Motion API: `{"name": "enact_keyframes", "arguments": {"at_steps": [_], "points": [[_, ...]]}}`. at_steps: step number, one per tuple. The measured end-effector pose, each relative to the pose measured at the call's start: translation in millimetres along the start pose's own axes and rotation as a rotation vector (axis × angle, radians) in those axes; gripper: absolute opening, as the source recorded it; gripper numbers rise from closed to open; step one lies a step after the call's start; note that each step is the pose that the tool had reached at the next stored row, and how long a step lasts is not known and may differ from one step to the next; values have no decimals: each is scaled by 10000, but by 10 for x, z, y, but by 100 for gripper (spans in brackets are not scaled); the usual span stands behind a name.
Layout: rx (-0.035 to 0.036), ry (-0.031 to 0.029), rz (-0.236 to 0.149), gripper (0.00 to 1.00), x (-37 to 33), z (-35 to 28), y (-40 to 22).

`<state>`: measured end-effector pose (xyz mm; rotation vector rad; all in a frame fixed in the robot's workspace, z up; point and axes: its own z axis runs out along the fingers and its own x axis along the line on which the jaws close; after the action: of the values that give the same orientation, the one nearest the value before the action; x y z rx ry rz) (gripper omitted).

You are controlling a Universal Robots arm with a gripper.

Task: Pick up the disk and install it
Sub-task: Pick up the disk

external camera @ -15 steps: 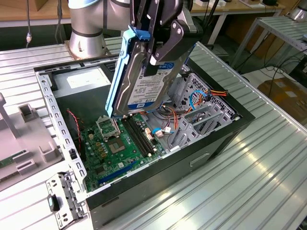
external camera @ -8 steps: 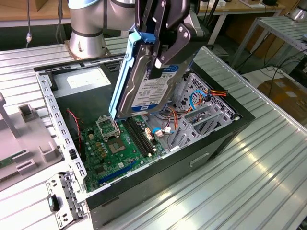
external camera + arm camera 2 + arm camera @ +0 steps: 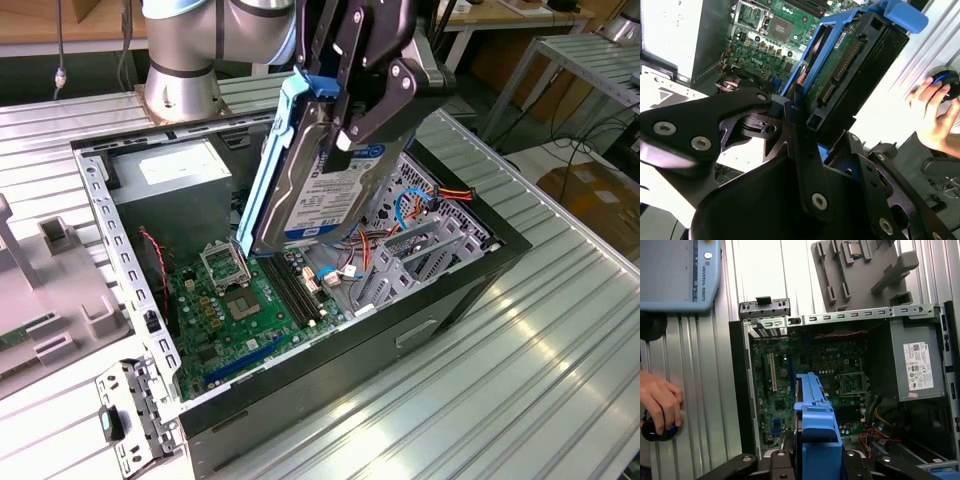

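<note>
The disk (image 3: 310,185), a silver hard drive in a bright blue carrier, hangs tilted on edge above the open computer case (image 3: 400,335). My gripper (image 3: 345,120) is shut on the disk's upper end, with black fingers (image 3: 385,100) clamped on both flat sides. In the second wrist view the disk (image 3: 855,65) points down toward the motherboard (image 3: 775,25), with the gripper (image 3: 802,125) closed around its near end. In the first wrist view the blue carrier (image 3: 815,425) stands over the motherboard (image 3: 805,375). The disk touches nothing in the case.
Inside the case are a grey power supply (image 3: 170,185), a metal drive cage (image 3: 420,250) and coloured cables (image 3: 420,205). A grey plastic fixture (image 3: 50,290) lies at the exterior view's left. A person's hand (image 3: 660,400) rests on a knob beside the case, near a teach pendant (image 3: 675,270).
</note>
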<state>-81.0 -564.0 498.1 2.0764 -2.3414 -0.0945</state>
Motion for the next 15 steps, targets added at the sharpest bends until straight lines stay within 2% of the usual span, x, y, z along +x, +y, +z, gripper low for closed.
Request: {"name": "enact_keyframes", "arguments": {"at_steps": [7,12,15], "points": [[-25,-11,7,36,60,-6,-122],[-30,-11,-12,36,65,-7,-181],[-38,-9,-17,36,59,-8,-248]]}}
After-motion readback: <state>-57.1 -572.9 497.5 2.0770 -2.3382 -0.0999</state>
